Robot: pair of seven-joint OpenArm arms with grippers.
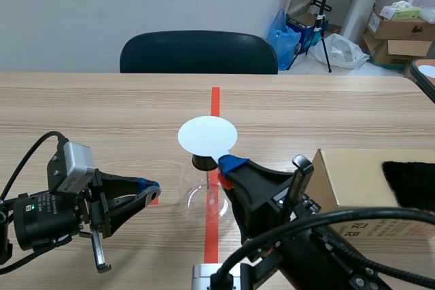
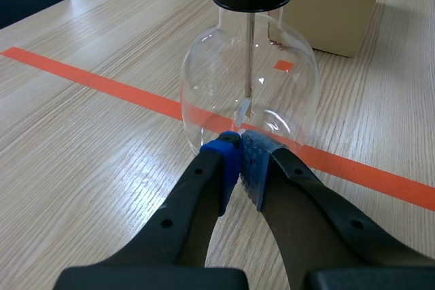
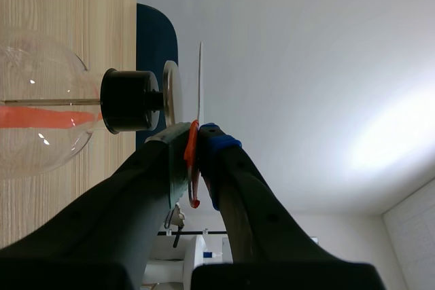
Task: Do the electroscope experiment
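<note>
Right end effector (image 1: 228, 163) gripped the white disc (image 1: 207, 135), held just over the electroscope (image 1: 198, 198) on the counter (image 1: 102, 106), presumably to pass charge to it; left end effector (image 2: 239, 149) sat closed and empty beside its bulb.

My right gripper (image 1: 228, 164) blocks part of the flask (image 1: 195, 195); its jaws hide most of the handle (image 3: 192, 147). Foil (image 2: 243, 108) ahead of my left gripper (image 2: 239, 149): too small to read.

Office-like lab: wooden table (image 1: 102, 106), dark chair (image 1: 198, 52), cardboard boxes (image 1: 401, 35) stacked behind.
</note>
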